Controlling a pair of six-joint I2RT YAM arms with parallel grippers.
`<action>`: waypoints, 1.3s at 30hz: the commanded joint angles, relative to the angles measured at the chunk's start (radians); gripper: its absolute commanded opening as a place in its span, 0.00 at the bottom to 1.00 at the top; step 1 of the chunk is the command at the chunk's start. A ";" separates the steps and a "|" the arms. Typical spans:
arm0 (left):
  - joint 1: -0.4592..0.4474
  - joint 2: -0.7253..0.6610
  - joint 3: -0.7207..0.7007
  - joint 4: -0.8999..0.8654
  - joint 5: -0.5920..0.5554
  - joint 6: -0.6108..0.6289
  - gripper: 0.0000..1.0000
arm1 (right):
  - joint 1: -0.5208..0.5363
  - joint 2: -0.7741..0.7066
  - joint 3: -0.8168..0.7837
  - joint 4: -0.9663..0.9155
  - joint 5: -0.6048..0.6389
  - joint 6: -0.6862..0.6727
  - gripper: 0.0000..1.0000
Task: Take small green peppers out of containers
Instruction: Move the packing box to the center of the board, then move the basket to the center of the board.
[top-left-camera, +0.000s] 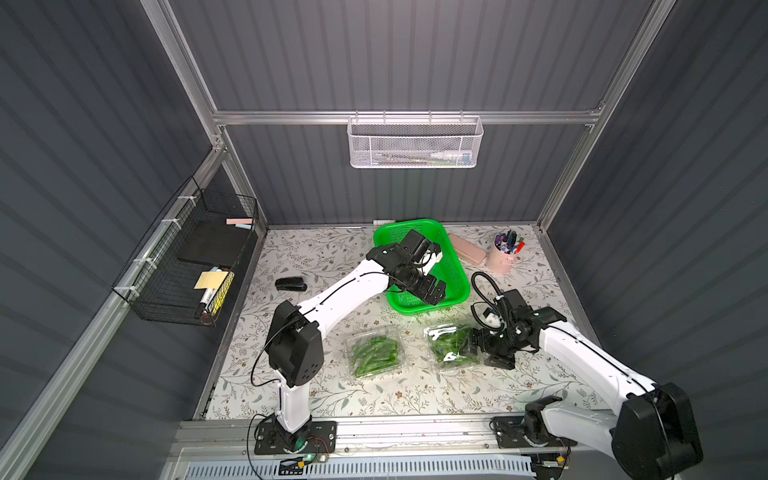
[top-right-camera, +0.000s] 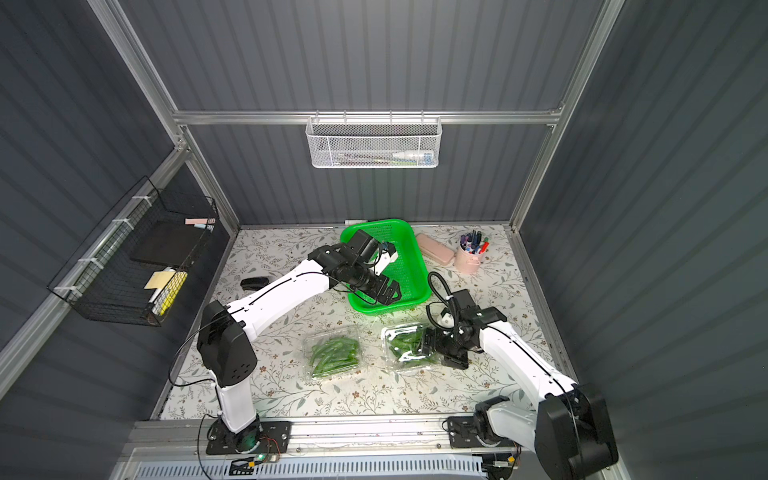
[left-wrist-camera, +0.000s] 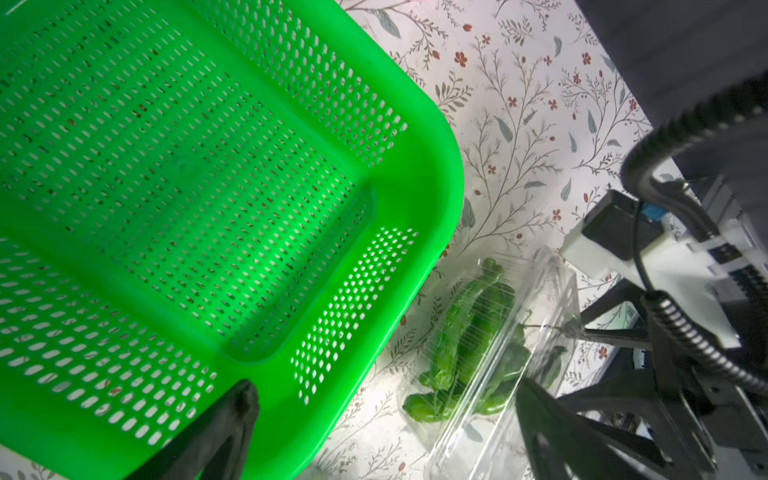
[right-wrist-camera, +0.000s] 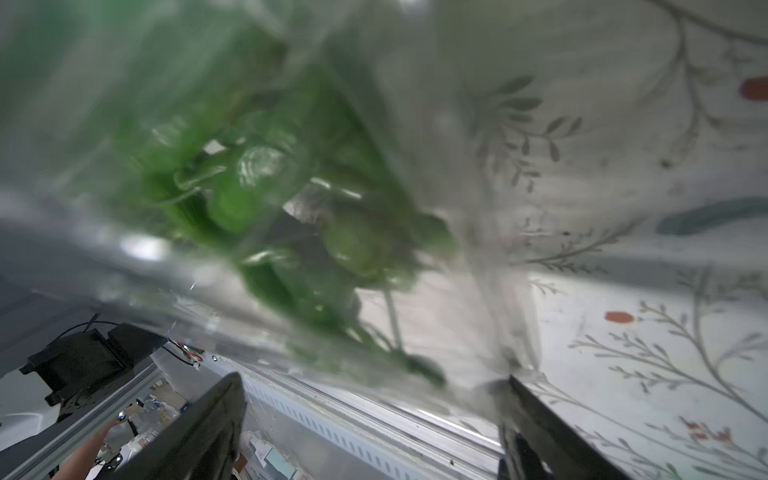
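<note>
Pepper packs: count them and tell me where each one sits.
2. One pack lies on the table in front of the green basket. The other lies just to its right, between the right gripper's open jaws. None seems hidden.

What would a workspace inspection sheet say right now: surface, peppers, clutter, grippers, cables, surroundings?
Surface: floral table cover, no spills seen.
Job's things: two clear containers side by side, small green peppers inside both.
Clutter: green basket, nothing seen inside; black stapler, pink case, pink pen cup.
Grippers: left gripper open, empty, above the basket; right gripper open astride one container's edge.
Cables: black cable looped over the right wrist; thin cable beside the left arm.
Surroundings: ribbed dark walls, white mesh basket, black wire rack.
</note>
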 joint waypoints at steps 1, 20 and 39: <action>0.004 0.003 0.002 -0.023 -0.017 0.001 0.99 | 0.000 0.025 0.045 0.067 -0.049 -0.032 0.93; 0.233 0.037 -0.100 0.020 -0.231 -0.377 0.99 | 0.003 -0.131 0.196 0.147 0.299 0.002 0.93; 0.325 0.636 0.706 -0.208 -0.303 -0.399 0.22 | 0.008 -0.013 0.154 -0.001 0.034 -0.034 0.93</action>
